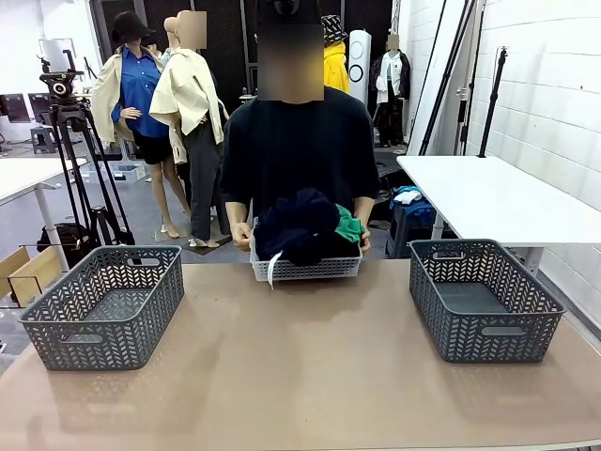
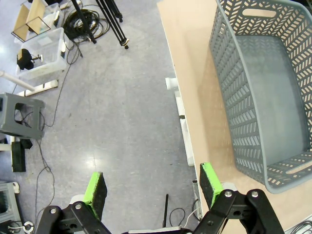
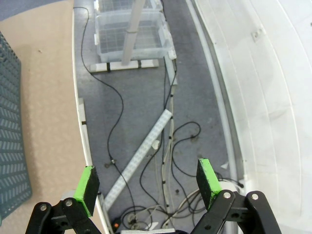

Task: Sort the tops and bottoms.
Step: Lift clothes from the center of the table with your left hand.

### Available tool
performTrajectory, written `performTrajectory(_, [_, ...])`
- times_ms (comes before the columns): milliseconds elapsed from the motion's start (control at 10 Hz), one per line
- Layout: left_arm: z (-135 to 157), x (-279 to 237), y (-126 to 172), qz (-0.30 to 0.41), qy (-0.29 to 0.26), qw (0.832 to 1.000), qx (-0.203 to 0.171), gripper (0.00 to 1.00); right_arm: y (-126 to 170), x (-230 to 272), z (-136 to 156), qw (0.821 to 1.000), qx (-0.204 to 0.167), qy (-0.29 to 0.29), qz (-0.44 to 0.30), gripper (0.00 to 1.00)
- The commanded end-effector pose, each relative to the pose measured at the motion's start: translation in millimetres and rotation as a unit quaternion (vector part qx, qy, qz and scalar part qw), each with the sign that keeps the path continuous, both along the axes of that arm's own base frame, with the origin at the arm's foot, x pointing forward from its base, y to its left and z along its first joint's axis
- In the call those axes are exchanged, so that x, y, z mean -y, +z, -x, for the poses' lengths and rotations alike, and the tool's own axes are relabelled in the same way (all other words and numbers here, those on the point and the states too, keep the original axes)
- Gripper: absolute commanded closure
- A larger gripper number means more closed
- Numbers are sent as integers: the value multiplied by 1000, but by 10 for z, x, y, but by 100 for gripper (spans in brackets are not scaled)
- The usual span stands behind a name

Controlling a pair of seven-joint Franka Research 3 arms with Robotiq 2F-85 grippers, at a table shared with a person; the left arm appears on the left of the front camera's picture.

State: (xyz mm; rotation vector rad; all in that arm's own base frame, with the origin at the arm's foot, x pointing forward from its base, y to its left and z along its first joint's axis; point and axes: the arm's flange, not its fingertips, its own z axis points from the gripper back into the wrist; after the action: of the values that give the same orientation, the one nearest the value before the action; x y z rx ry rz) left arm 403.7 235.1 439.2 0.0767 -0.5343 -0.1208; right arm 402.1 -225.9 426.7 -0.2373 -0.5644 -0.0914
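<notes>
Light grey lattice plastic basket sits at centre frame on the brown tabletop, a person's hands on it. It holds a dark navy garment and a green garment. Dark grey lattice baskets stand at left and right. Left claw is spread, and right claw is spread, both over the floor.

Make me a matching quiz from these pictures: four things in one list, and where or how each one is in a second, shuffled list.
1 white basket
2 left grey basket
3 green garment
4 left gripper

A empty, on the table
B open, above the floor
C held by the person
D on the clothes pile

Pairs: 1-C, 2-A, 3-D, 4-B
</notes>
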Motion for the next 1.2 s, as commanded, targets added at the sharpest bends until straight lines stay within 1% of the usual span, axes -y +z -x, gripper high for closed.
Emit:
performTrajectory(0, [13,-17,-8,0,2,1000,0,0,3,21,-14,1000,-3,0,2,0])
performTrajectory(1100, [13,-17,-8,0,2,1000,0,0,3,21,-14,1000,-3,0,2,0])
